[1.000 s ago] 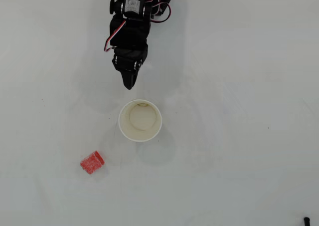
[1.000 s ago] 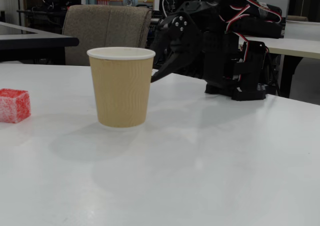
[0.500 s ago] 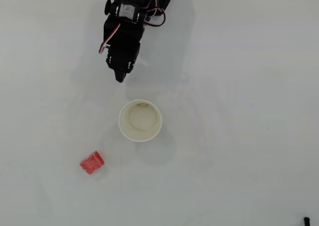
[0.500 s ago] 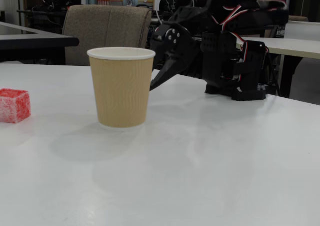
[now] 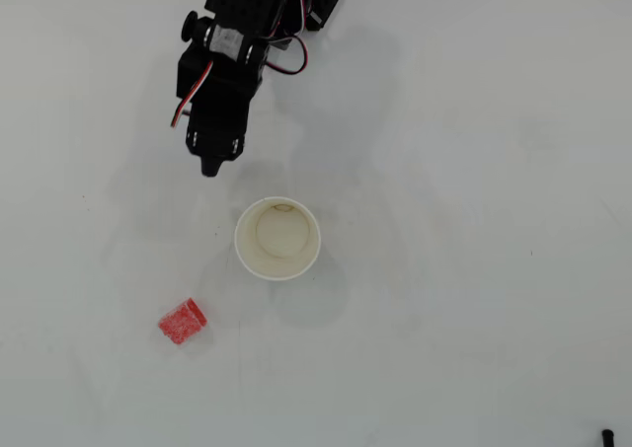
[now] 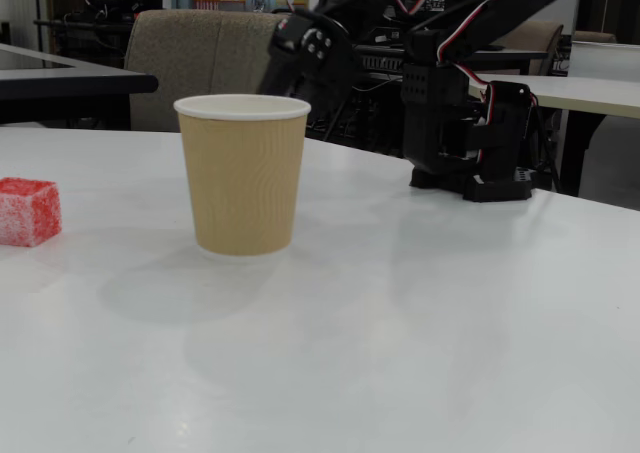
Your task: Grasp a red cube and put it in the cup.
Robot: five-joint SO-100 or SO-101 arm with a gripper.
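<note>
The red cube (image 5: pixel 183 320) (image 6: pixel 28 211) lies on the white table, down and left of the cup in the overhead view and far left in the fixed view. The cup (image 5: pixel 277 238) (image 6: pixel 243 173) stands upright and empty near the table's middle. My black gripper (image 5: pixel 209 167) hangs above the table, up and left of the cup in the overhead view, its fingers together with nothing between them. In the fixed view the gripper's tip is hidden behind the cup; only its upper body (image 6: pixel 310 48) shows.
The arm's black base (image 6: pixel 470 138) stands at the back right in the fixed view. A chair (image 6: pixel 215 63) and other tables sit beyond the far edge. A small dark object (image 5: pixel 607 435) shows at the overhead view's bottom right corner.
The gripper has swung left in the overhead view, from just above the cup to up and left of it, and has risen. Cup and cube have not moved.
</note>
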